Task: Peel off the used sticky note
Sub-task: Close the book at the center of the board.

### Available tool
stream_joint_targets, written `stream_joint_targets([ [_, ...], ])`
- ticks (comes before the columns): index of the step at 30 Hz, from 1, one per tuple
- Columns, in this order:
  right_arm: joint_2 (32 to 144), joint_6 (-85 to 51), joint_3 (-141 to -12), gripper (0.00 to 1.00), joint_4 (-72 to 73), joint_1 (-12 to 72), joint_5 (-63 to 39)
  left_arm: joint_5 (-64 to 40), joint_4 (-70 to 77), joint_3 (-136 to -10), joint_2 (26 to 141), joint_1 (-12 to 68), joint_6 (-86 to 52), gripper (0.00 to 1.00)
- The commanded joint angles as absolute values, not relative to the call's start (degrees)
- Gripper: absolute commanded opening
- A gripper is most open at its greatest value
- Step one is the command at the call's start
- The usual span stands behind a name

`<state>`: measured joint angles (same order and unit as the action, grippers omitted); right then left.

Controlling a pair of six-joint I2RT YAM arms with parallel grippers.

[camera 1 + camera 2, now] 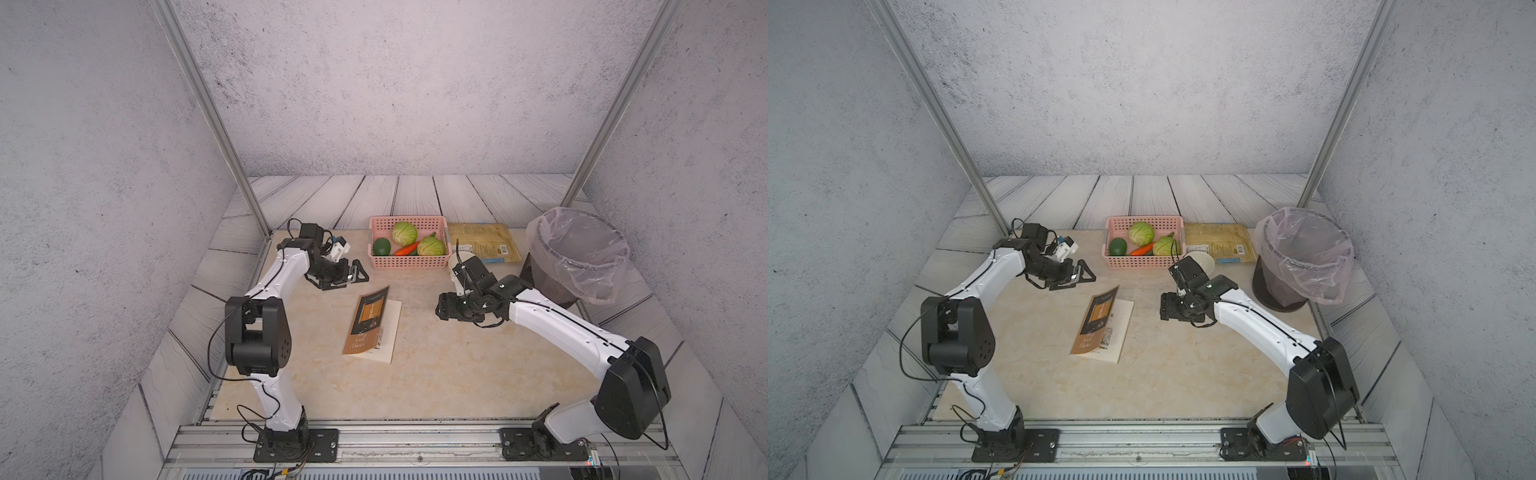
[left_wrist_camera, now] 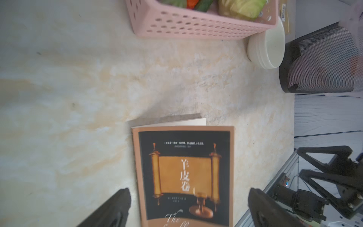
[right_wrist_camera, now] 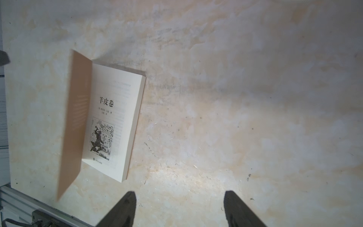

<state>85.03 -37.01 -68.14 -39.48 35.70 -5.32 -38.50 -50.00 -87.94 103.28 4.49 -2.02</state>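
Note:
A book [image 1: 372, 324] [image 1: 1102, 326] lies in the middle of the table between my two arms. Its brown cover [image 3: 75, 121] stands half raised and blurred above the title page [image 3: 110, 121], and nothing holds it. No sticky note shows in any view. My left gripper [image 1: 330, 284] [image 1: 1059, 284] hovers past the book's far end. In the left wrist view it [image 2: 189, 193] is open, its fingers well apart on either side of the cover's front [image 2: 184, 176]. My right gripper [image 1: 444, 307] [image 1: 1169, 307] [image 3: 180, 194] is open and empty over bare table right of the book.
A pink basket [image 1: 407, 262] [image 2: 196, 27] of vegetables stands behind the book. Beside it are a white bowl [image 1: 457, 259] [image 2: 269, 49] and a flat food packet [image 1: 484, 245]. A black mesh bin [image 1: 577, 257] with a plastic liner stands at the right.

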Motion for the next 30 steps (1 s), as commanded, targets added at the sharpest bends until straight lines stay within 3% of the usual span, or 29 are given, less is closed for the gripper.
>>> stream_joint_targets([
  [1,86.62,-38.97,-66.85,0.75,-36.08,36.19,-7.08,-33.18,-56.19,-87.27,100.36,2.50,5.06,0.99],
  [4,88.69,-39.69,-66.02,0.75,-33.64,36.71,-8.67,-28.92,-54.54,-81.86,98.55,0.61,6.85,0.96],
  [8,91.67,-40.47,-66.13,0.71,-31.34,37.58,-9.81,-26.62,-51.50,-75.51,98.61,0.00,8.42,0.67],
  [12,93.98,-40.55,-69.44,0.50,-29.95,40.61,-11.66,-26.89,-48.17,-71.80,100.35,0.00,7.86,0.48],
  [16,96.68,-40.12,-76.18,0.17,-28.87,45.66,-15.49,-26.92,-45.89,-69.99,102.81,0.00,7.29,0.47],
  [18,98.63,-40.90,-78.62,0.06,-27.51,47.13,-17.33,-26.77,-44.88,-69.47,103.74,0.00,6.99,0.47],
  [23,105.15,-44.09,-82.83,0.04,-22.73,47.72,-21.90,-27.61,-43.76,-69.43,105.73,0.00,6.47,0.48],
  [30,116.17,-43.42,-88.49,0.03,-25.29,47.56,-19.31,-28.90,-43.26,-69.37,107.12,0.14,7.04,0.48],
])
